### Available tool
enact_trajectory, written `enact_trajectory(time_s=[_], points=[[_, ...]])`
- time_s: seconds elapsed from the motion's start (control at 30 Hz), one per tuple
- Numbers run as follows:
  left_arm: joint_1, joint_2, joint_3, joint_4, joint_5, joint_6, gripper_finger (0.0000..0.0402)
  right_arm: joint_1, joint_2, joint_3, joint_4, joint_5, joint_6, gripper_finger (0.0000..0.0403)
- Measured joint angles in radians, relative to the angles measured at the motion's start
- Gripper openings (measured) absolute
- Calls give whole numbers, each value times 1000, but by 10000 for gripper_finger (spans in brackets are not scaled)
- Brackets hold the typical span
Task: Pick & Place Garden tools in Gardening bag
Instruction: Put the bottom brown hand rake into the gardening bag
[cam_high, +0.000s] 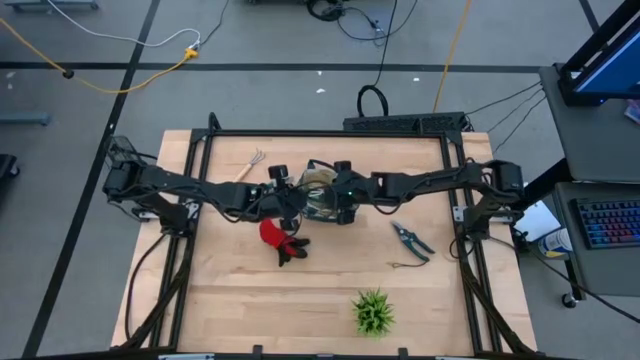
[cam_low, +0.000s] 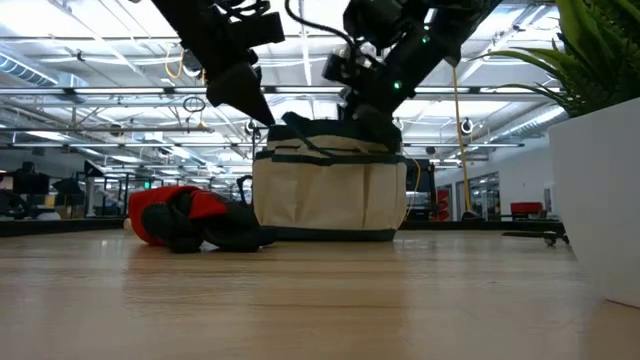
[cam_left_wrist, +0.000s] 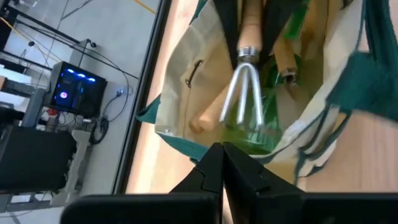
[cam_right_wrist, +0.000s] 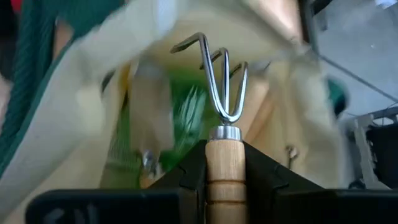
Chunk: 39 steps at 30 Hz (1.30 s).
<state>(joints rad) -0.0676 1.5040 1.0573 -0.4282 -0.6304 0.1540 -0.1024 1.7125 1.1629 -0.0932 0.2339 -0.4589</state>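
The cream gardening bag (cam_high: 320, 190) with green trim stands upright mid-table and also shows in the low view (cam_low: 330, 190). My right gripper (cam_high: 338, 197) is above its mouth, shut on a wooden-handled little rake (cam_right_wrist: 222, 93) whose tines point into the bag. My left gripper (cam_high: 293, 200) is shut at the bag's left rim. Other wooden handles (cam_left_wrist: 205, 115) lie inside the bag. A red-and-black glove (cam_high: 281, 239), a second rake (cam_high: 252, 165) and pruning shears (cam_high: 411, 238) lie on the table. My left gripper's shut fingertips (cam_left_wrist: 211, 163) meet on the bag's green-trimmed rim (cam_left_wrist: 186, 146), coming slanting down from the table's left side. The fingers hide the pinch itself. The bag stands on the table. My right gripper pinches the rake's wooden handle (cam_right_wrist: 225, 163) between its two fingers, just behind the metal collar. The fingers lie along the handle. The rake is lifted clear, its tines (cam_left_wrist: 245, 99) inside the bag's mouth.
A green spiky plant (cam_high: 372, 312) in a white pot (cam_low: 600, 190) stands near the table's front edge, right of centre. A thin dark cord (cam_high: 405, 264) lies near the shears. The table's near left part is bare wood.
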Motion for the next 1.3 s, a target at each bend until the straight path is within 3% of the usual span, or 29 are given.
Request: enact_trajectory(time_s=[0.33,0.5,0.73,1.0,1.2,1.3], points=[[14,0,0,-5,0,-3,18,1,36,1,9,-2,-32,61],[15,0,0,-10,0,1,3,1,36,1,9,-83,-36,68],[15,0,0,-17,0,0,22,2,37,1,6,-81,-40,107],[15,0,0,-19,0,1,4,-2,-6,0,-58,-110,-13,147],[15,0,0,-9,-3,-3,19,-22,-70,1,-58,-217,28,146],[15,0,0,6,21,-6,14,-29,-74,0,-46,-209,28,138]])
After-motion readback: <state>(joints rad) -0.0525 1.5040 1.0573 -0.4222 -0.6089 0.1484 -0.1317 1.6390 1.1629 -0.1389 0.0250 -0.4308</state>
